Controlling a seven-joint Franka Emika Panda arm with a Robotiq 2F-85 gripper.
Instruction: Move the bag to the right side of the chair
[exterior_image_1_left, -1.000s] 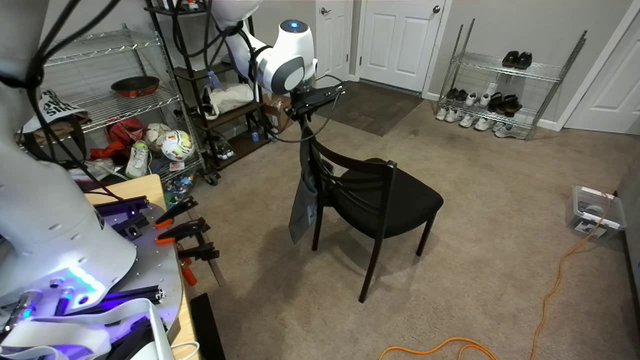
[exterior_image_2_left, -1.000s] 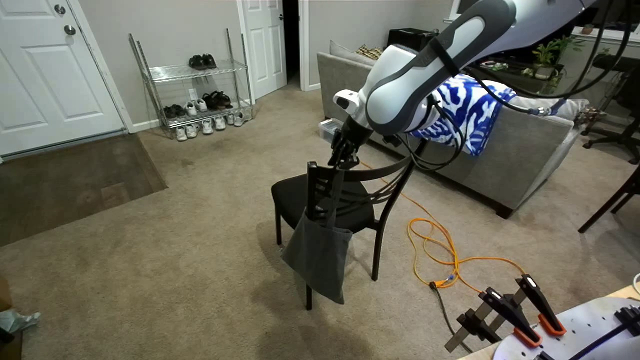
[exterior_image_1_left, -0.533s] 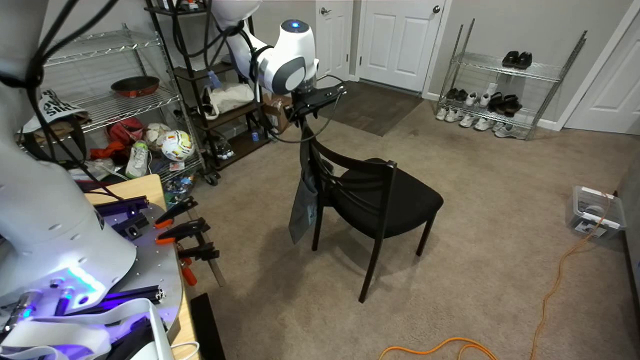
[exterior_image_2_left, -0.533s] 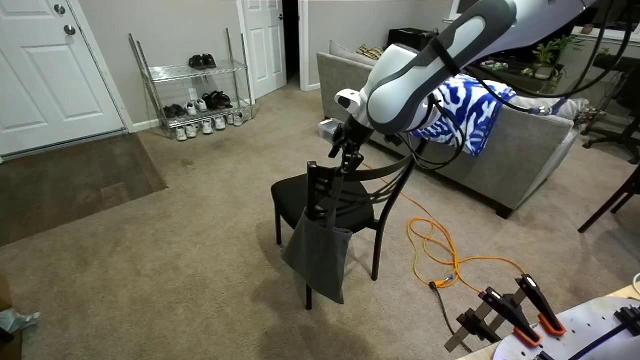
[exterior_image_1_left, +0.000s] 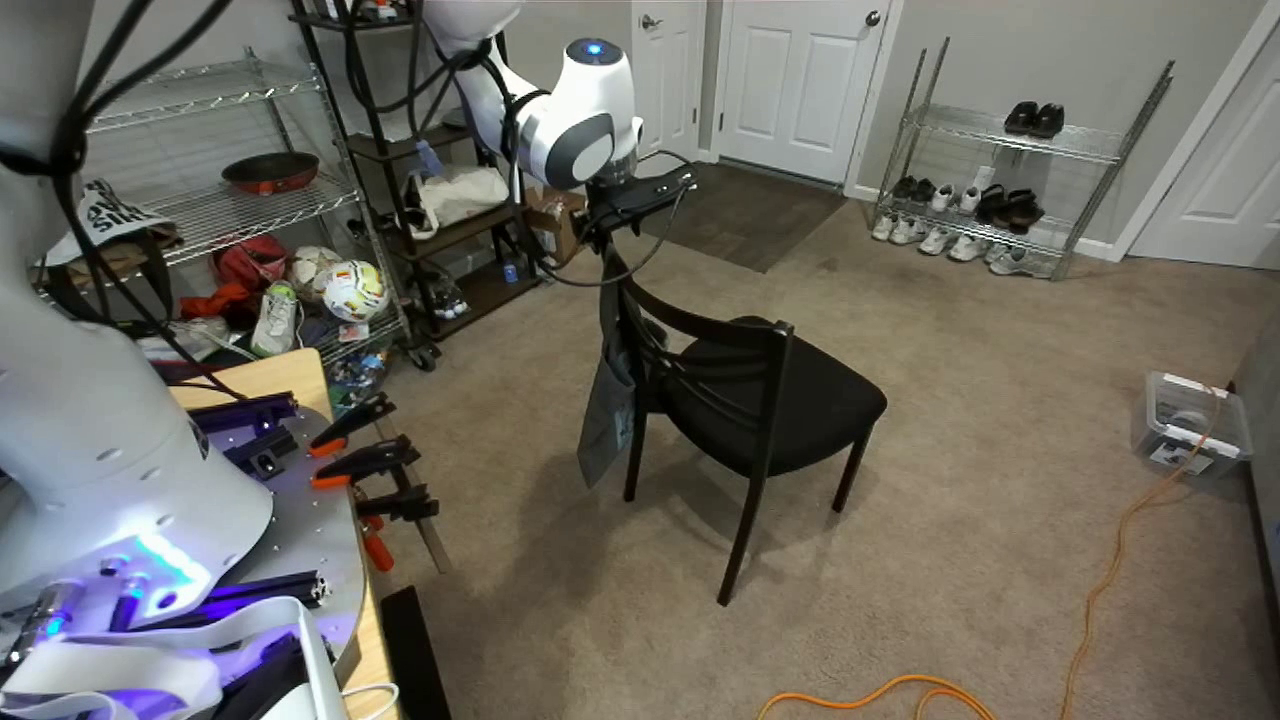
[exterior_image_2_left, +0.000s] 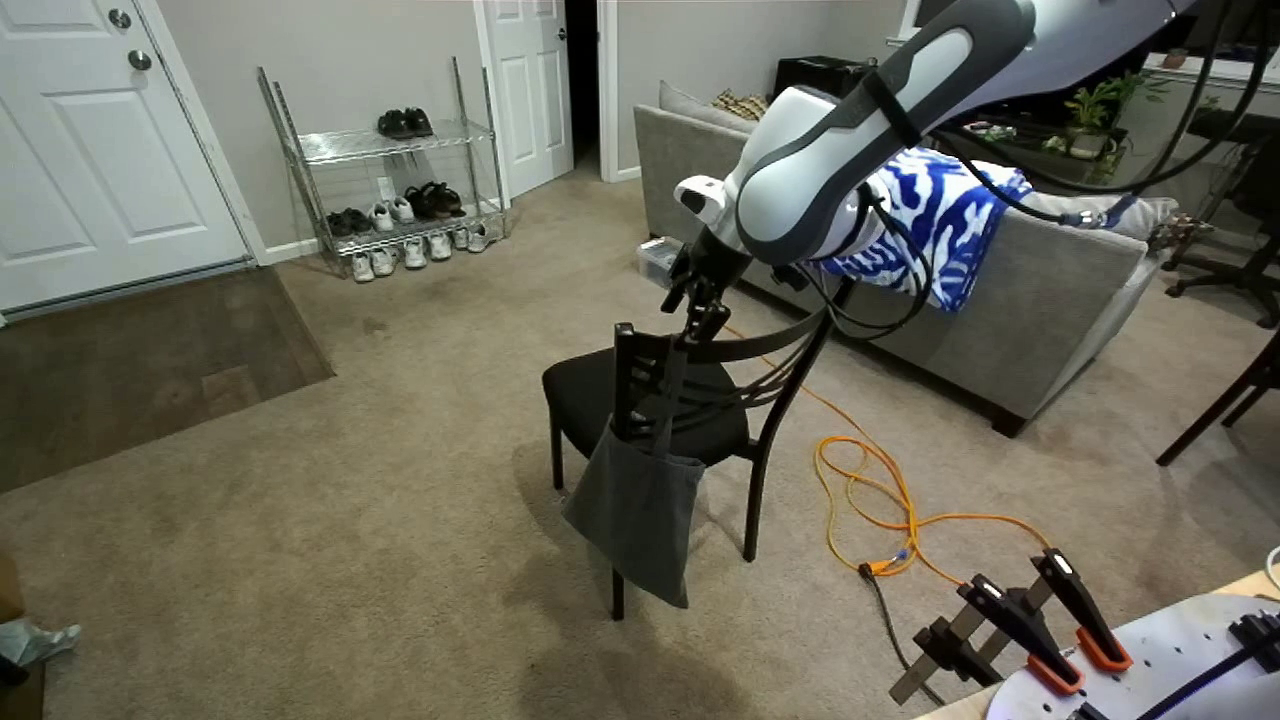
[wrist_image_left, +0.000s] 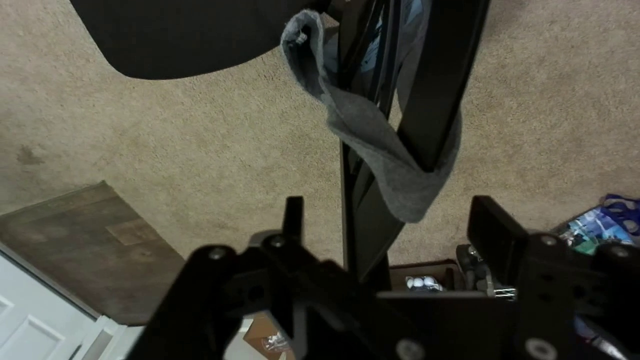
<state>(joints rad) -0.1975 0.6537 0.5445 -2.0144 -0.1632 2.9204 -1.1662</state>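
Silver wire racking (exterior_image_2_left: 395, 148) stands at left in an exterior view; next, a limp grey fabric tote bag (exterior_image_2_left: 640, 525) hangs by its strap from the left part of the backrest of a black, flat-seated chair (exterior_image_2_left: 712, 437). Just above, the black two-fingered gripper (exterior_image_2_left: 690, 312) has its fingers well apart, gripping nothing; farther right stands a grey upholstered sofa (exterior_image_2_left: 1015, 320).

Both exterior views let you look down from well back, sharing the chair (exterior_image_2_left: 585, 390), seen from behind, and the shoe rack (exterior_image_2_left: 345, 147) beyond; your wrist view faces down past the gripper (wrist_image_left: 388, 215), close above the bag handle (wrist_image_left: 370, 132).
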